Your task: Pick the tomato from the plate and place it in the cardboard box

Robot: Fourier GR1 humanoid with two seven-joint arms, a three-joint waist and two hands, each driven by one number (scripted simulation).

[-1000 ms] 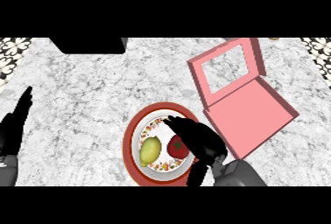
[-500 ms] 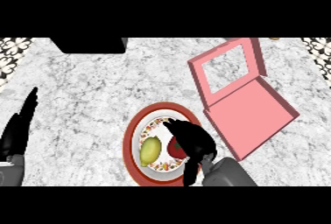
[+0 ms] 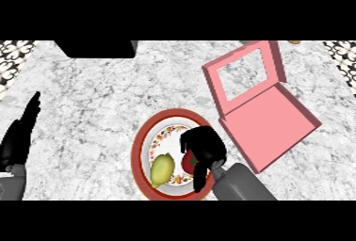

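where fingers (image 3: pixel 201 141) curl: one tomato (image 3: pixel 189 161), one plate (image 3: pixel 142 141)

even, bright, diffuse light across the counter (image 3: pixel 104 94); no single source direction can be told. no glare or hot spots on the marble. shadows nearly absent: box (image 3: pixel 268 120) and plate (image 3: pixel 142 141) cast none that show. right hand (image 3: pixel 203 147) reads as flat black, little shading, so its outline merges with the tomato (image 3: pixel 190 161) edge. left hand (image 3: pixel 21 134) same flat black. no edge distortion visible; focus uniform throughout.
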